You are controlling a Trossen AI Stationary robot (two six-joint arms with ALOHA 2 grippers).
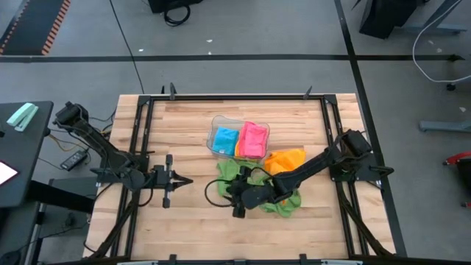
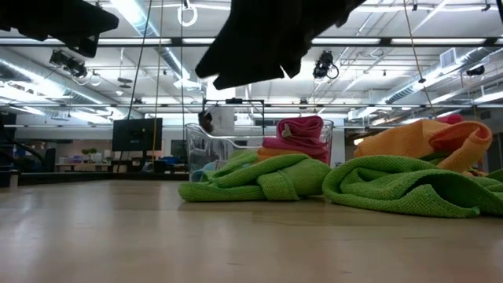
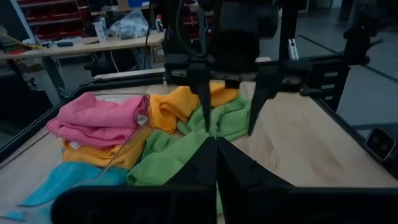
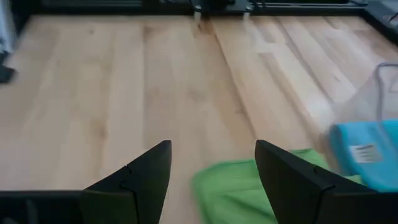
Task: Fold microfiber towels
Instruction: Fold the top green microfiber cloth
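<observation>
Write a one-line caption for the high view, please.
Right gripper, open, reaches over crumpled green towel beside the clear tray; left gripper waits shut.

left arm (image 1: 103, 151): I see matte black jointed links, thin and tubular, with a boxy base joint.
right arm (image 1: 316, 168): I see the same black finish, thicker at the wrist, with a dark cable looped beside it.
right gripper (image 4: 212, 171): my wrist view shows two flat, dark, wedge-shaped fingers.
left gripper (image 1: 179, 181): I see black fingers tapering to a point.
</observation>
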